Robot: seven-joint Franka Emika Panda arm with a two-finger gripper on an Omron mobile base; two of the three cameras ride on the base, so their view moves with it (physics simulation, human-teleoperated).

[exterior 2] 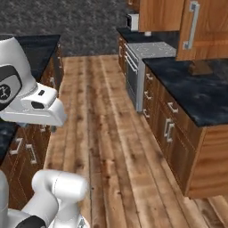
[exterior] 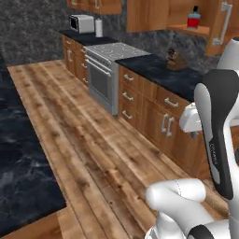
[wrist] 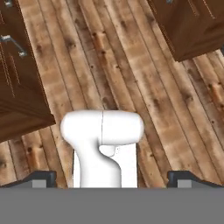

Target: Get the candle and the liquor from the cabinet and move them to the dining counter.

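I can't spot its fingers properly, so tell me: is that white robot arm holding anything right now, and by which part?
Nothing is held: the hand is open over bare wooden floor.

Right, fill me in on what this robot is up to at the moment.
It is handling nothing yet. The gripper is open and empty, pointing down at the wooden floor in the aisle between the counters. The liquor stands on the shelf of the cabinet, whose door is open. The dining counter lies across the aisle. I cannot make out the candle.
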